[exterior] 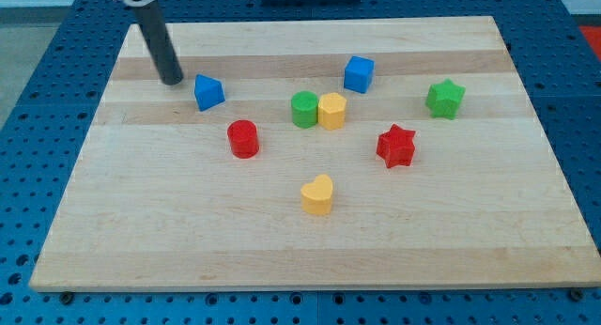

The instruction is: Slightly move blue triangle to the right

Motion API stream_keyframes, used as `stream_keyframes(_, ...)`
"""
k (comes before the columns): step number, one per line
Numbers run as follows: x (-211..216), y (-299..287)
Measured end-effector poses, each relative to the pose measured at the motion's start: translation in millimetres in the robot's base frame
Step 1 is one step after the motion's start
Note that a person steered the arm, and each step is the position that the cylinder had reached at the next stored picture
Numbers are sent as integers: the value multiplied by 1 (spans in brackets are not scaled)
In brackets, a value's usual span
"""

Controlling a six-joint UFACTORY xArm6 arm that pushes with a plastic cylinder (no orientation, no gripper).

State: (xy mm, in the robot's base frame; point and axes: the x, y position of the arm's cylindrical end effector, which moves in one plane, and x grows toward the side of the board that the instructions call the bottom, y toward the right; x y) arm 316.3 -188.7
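Sitting just left of the blue triangular plastic block (208, 92) on the wooden tabletop (470, 240), my tip (171, 80) has no jaws; push apparently not begun.

Item: small blue triangular block of matte plastic (208, 91). Colour is a uniform mid-blue; the upper face is lighter than the side faces. Condition: whole, lying flat on the pale wooden board, not tilted. Orientation: one corner points toward the view's top, with a slanted top face visible. Position: upper left part of the board, standing alone, apart from the other blocks, nothing resting on it.
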Motion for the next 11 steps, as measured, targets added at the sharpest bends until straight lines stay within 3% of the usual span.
stream_keyframes(1, 7, 43)
stream_keyframes(3, 7, 46)
stream_keyframes(7, -2, -39)
stream_keyframes(11, 30, -48)
